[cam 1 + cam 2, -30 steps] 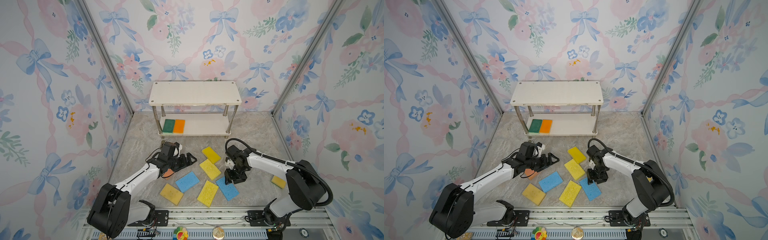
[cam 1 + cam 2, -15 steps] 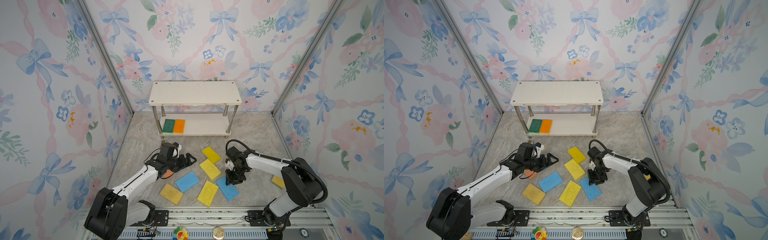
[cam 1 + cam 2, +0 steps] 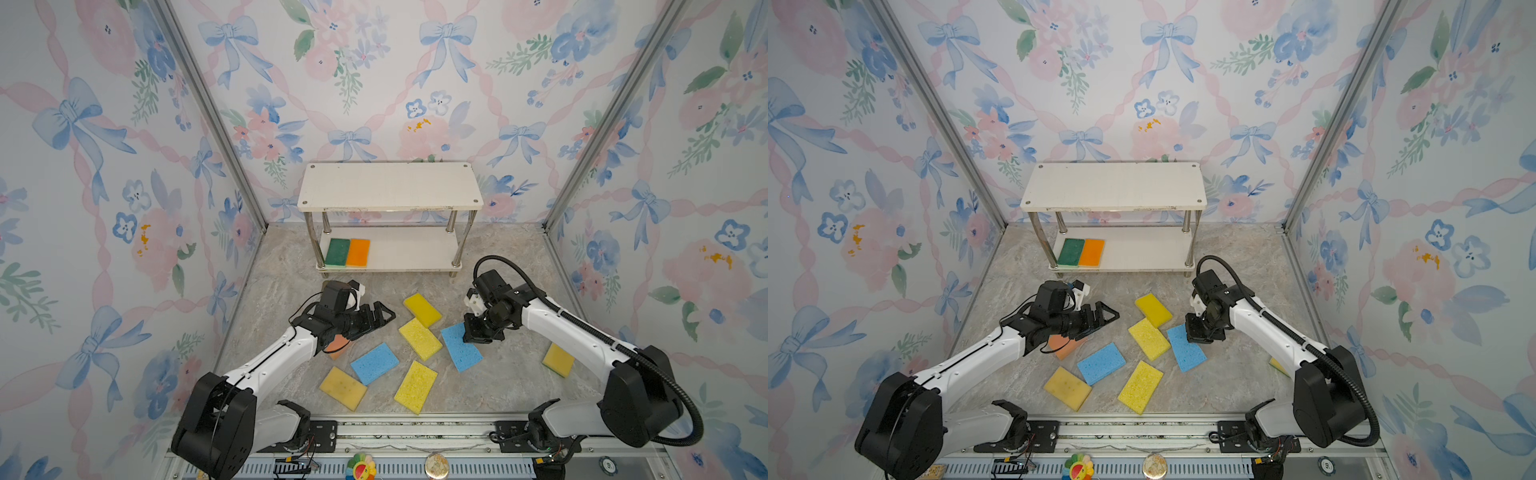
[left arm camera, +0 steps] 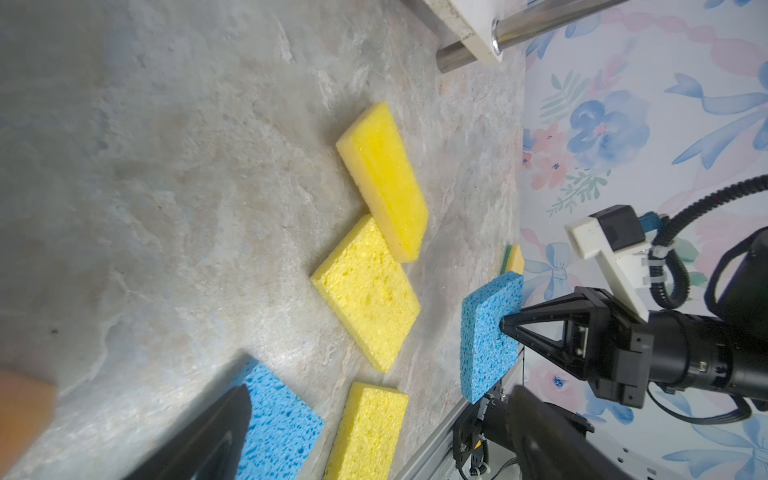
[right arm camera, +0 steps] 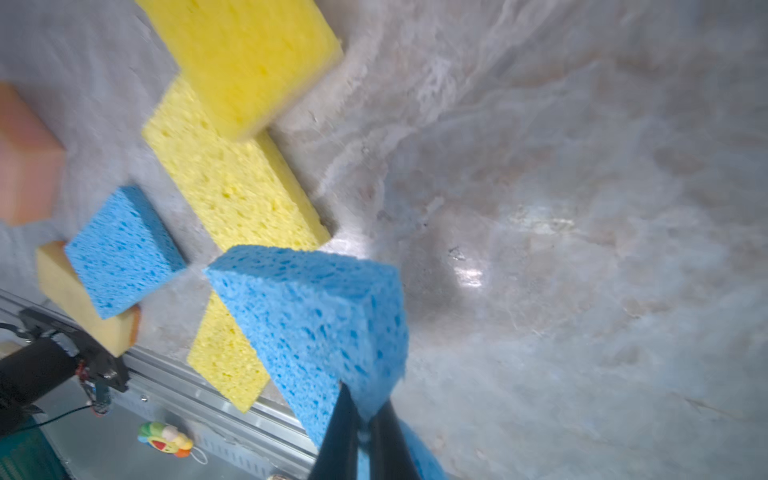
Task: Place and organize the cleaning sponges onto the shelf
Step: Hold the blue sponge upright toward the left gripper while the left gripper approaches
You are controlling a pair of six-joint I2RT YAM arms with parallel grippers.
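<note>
Right wrist view: the right hand (image 5: 362,432) is seen closed tight on the middle of a long side of a blue sponge (image 5: 316,316), and the foam is pinched thin between the two black fingers. The gripped side is raised off the marbled counter (image 5: 582,249). Whether the far side rests on the counter cannot be told. In both top views the same grip is shown at the right of the scattered sponges, with the right hand (image 3: 473,334) pointed down onto the sponge's right long side (image 3: 390,187).

The left hand (image 3: 384,316) is held wide open, with nothing between its jaws, to the left of the pile. A peach sponge (image 3: 338,345) is partly hidden under the left arm.

On the lower board of the shelf, at its left end, a dark green sponge (image 3: 337,252) and an orange sponge (image 3: 358,252) are laid flat, side by side and touching.

Loose on the counter are a smooth yellow sponge (image 3: 422,309) touching a porous yellow sponge (image 3: 419,338), a third yellow sponge (image 3: 415,386), a second blue sponge (image 3: 375,363) and a dull yellow sponge (image 3: 343,387). A last yellow sponge (image 3: 559,359) is set well apart beside the right arm.
</note>
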